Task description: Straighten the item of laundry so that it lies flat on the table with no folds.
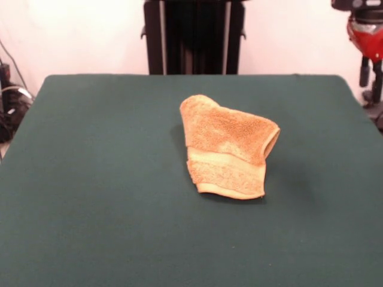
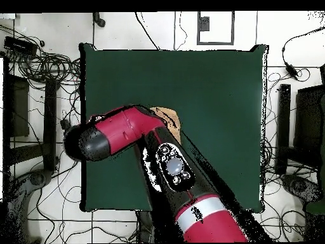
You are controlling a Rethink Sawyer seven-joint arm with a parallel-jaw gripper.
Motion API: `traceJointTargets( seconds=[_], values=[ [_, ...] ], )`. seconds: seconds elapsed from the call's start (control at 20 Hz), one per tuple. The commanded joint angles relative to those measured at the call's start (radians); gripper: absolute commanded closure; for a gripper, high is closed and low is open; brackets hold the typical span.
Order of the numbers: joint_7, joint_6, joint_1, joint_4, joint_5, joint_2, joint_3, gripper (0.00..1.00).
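Observation:
The orange-tan washcloth (image 1: 227,143) lies crumpled near the middle of the dark green table (image 1: 90,179). Its fuzzy upper part is doubled over into a raised hump with an open loop at the right. The flat woven band and hemmed edge face the front. In the overhead view only a small corner of the washcloth (image 2: 170,117) shows on the table (image 2: 216,89); the red arm (image 2: 133,130) hides the rest. The gripper shows at the top right of the front view.
The black pedestal (image 1: 192,36) stands behind the table's far edge. A red and black arm part (image 1: 366,33) hangs off the table at the top right. Cables and equipment (image 2: 38,70) lie on the floor around the table.

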Motion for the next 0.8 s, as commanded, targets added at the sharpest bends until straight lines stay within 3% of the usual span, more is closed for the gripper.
traceJointTargets(
  seconds=[0.05, 0.35, 0.8],
  values=[
    [0.412, -0.158, 0.086, 0.273, 0.044, -0.076, -0.09, 0.0],
    [0.561, -0.31, 0.201, 0.372, 0.096, -0.073, -0.198, 0.0],
    [0.697, -0.403, 0.323, 0.438, 0.199, -0.081, -0.28, 0.0]
  ],
)
